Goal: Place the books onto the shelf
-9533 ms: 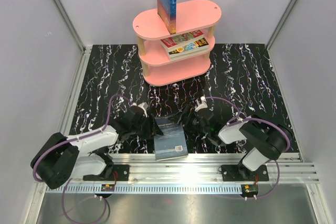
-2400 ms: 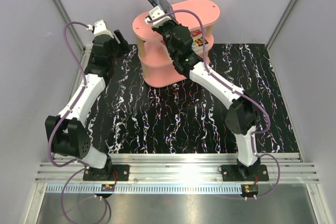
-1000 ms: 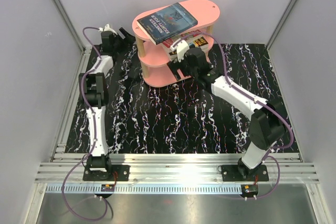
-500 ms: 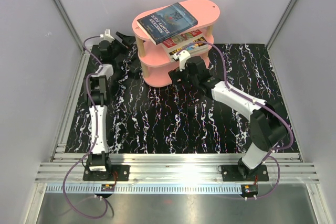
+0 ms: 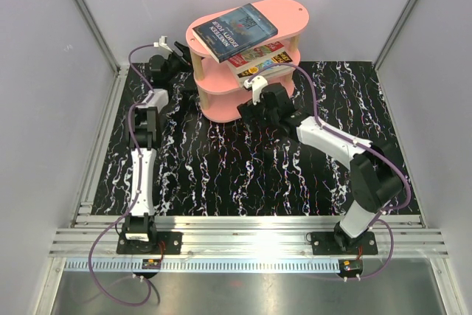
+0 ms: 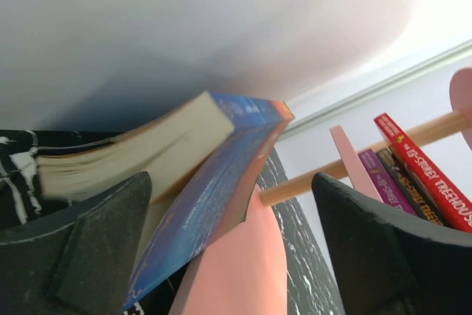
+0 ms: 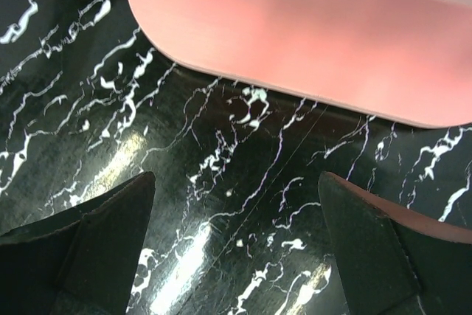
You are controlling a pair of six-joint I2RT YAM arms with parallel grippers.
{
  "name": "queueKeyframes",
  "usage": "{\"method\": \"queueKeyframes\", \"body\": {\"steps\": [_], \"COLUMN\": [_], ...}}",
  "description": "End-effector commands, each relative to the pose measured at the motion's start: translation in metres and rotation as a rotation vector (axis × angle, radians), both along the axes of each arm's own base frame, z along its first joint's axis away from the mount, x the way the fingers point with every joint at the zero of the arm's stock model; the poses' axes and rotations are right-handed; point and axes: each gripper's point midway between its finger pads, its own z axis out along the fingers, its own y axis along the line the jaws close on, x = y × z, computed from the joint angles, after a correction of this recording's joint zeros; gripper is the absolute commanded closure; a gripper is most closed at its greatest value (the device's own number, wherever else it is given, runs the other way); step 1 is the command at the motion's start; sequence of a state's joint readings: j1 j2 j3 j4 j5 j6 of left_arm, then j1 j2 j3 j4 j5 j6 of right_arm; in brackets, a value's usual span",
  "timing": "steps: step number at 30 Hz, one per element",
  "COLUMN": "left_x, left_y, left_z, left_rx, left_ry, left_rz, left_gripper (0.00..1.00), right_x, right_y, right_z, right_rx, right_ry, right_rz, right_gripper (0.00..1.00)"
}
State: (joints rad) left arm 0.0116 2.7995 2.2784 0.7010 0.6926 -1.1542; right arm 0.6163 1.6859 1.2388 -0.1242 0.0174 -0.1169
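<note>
One blue book [image 5: 234, 31] tops the shelf [image 5: 289, 18], perhaps three books [image 5: 259, 60] below; left gripper [image 6: 232, 256] and right gripper [image 7: 236, 256] gape empty.

Top external: sat high above the table's [image 5: 221, 175] near edge and looked down toward the back wall, far enough to hold the whole shelf [image 5: 289, 16].
Left wrist: sat low beside the shelf's left end and faced about level past the left claw [image 6: 228, 186], very near a second blue book [image 6: 247, 116].
Right wrist: looked down at a slant past the right claw [image 7: 236, 178], close over table and bottom board.
Shared: all 3 caught the shelf; top and left wrist each caught a different blue book.
</note>
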Motion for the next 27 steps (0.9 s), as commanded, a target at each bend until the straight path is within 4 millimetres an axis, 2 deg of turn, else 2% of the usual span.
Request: {"method": "queueKeyframes", "body": {"steps": [1, 2, 3, 4, 6, 7, 8, 9, 11, 13, 14, 15, 17, 20, 27], "left_x": [-0.009, -0.010, -0.013, -0.014, -0.014, -0.011, -0.009, -0.007, 0.002, 0.011, 0.018, 0.021, 0.023, 0.017, -0.011], "left_y": [-0.010, -0.012, -0.025, -0.029, -0.031, -0.029, -0.029, -0.026, -0.015, -0.007, -0.006, -0.004, -0.006, -0.013, -0.059], "left_z": [0.006, 0.006, 0.005, 0.004, 0.002, -0.003, -0.002, -0.004, -0.008, -0.016, -0.008, -0.012, -0.023, -0.021, 0.001], "left_rx": [-0.002, 0.000, 0.001, 0.006, 0.022, 0.045, 0.058, 0.073, 0.110, 0.143, 0.154, 0.162, 0.160, 0.148, 0.180], "left_ry": [-0.064, -0.065, -0.063, -0.066, -0.063, -0.053, -0.046, -0.037, -0.012, 0.026, 0.010, 0.027, 0.044, 0.013, -0.133], "left_rz": [-0.054, -0.060, -0.082, -0.087, -0.090, -0.075, -0.064, -0.045, 0.023, 0.075, 0.091, 0.099, 0.086, 0.041, -0.135], "left_gripper": [0.14, 0.18, 0.23, 0.33, 0.34, 0.32, 0.20, 0.12, 0.01, 0.01, 0.01, 0.01, 0.01, 0.02, 0.07], "right_x": [0.001, 0.001, 0.002, 0.001, 0.001, 0.001, 0.001, 0.000, 0.000, 0.000, 0.001, 0.002, 0.004, 0.007, 0.011], "right_y": [-0.002, -0.002, -0.002, -0.003, -0.003, -0.003, -0.003, -0.003, -0.005, -0.006, -0.006, -0.007, -0.006, -0.006, -0.003], "right_z": [0.013, 0.013, 0.013, 0.012, 0.010, 0.010, 0.010, 0.009, 0.009, 0.005, 0.004, 0.003, -0.001, -0.010, -0.015], "right_rx": [0.019, 0.020, 0.018, 0.020, 0.019, 0.020, 0.022, 0.020, 0.020, 0.013, 0.012, 0.009, -0.001, -0.020, -0.025], "right_ry": [-0.044, -0.045, -0.048, -0.047, -0.044, -0.041, -0.042, -0.041, -0.047, -0.043, -0.043, -0.044, -0.043, -0.032, -0.024], "right_rz": [-0.013, -0.017, -0.019, -0.021, -0.022, -0.022, -0.023, -0.024, -0.030, -0.034, -0.037, -0.040, -0.041, -0.047, -0.047], "right_gripper": [0.00, 0.00, 0.00, 0.00, 0.00, 0.00, 0.00, 0.00, 0.00, 0.00, 0.00, 0.00, 0.00, 0.00, 0.00]}}
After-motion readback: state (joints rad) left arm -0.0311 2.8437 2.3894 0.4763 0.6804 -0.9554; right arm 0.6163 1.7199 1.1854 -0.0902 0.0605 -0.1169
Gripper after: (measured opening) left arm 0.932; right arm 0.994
